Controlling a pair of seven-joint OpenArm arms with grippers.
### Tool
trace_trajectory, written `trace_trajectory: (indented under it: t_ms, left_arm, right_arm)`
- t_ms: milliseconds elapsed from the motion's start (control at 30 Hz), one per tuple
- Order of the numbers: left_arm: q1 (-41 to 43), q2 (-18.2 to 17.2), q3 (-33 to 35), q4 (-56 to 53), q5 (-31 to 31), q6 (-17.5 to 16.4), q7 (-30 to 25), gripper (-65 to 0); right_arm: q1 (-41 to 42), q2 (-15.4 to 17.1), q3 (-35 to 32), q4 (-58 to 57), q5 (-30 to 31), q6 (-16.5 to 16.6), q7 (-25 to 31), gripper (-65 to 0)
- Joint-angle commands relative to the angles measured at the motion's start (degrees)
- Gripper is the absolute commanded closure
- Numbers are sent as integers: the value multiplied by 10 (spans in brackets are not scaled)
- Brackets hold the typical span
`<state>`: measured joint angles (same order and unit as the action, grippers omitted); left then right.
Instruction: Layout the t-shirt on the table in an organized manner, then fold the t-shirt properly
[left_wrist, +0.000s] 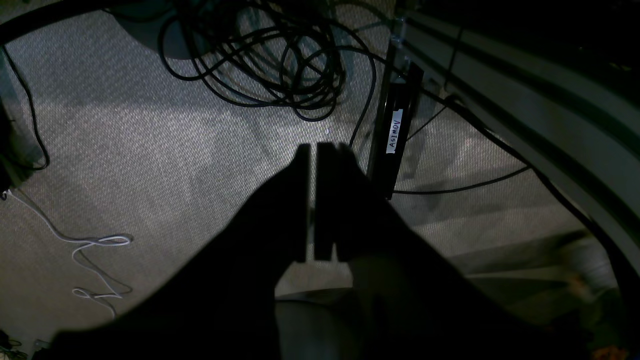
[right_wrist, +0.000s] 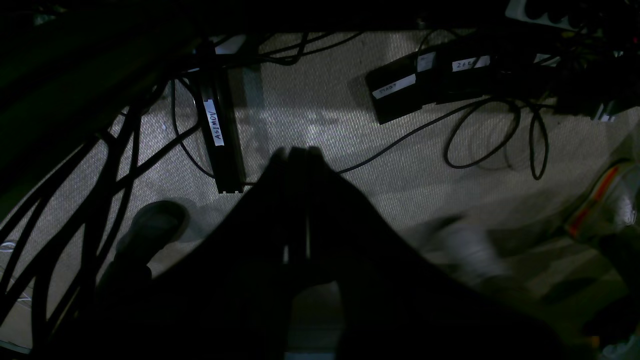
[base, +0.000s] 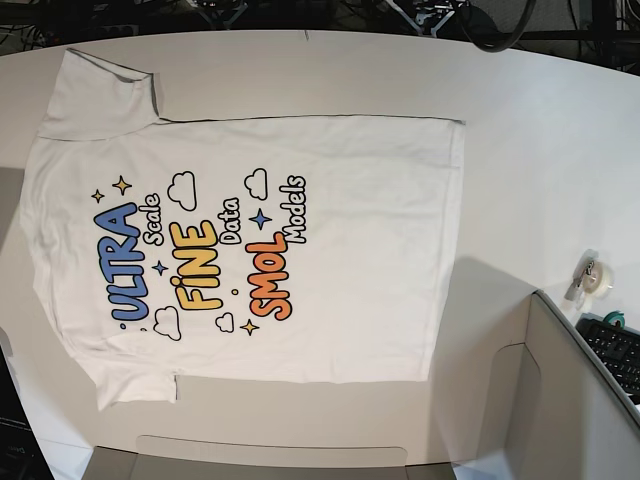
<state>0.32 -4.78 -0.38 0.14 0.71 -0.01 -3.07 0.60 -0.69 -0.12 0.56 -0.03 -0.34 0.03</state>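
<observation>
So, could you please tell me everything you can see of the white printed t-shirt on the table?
The white short-sleeved t-shirt lies flat and spread out, print up, on the large white table, collar end toward the base view's left, hem toward the right. It looks like soft cotton, nearly unwrinkled. Blue, yellow and orange lettering reads "ULTRA Scale FINE Data SMOL Models" among clouds and stars. Both sleeves show. Nothing but the table touches it.

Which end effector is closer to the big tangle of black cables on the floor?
Probably left. The left end effector hangs just short of the cable tangle; the right end effector has looser cables in its view.
</observation>
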Motion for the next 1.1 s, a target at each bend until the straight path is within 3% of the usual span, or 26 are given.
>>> trace_trajectory:
  t_ms: [0,1067]
  left_arm:
    - [0,-2,0,0,-2,1,-1,0]
    - [-2,6,1,0,-2,1,0,0]
  right_arm:
    - [-1,-1,1,-1,1,2,3,-3]
    - [3,4,1,-1,-2,2,3,-3]
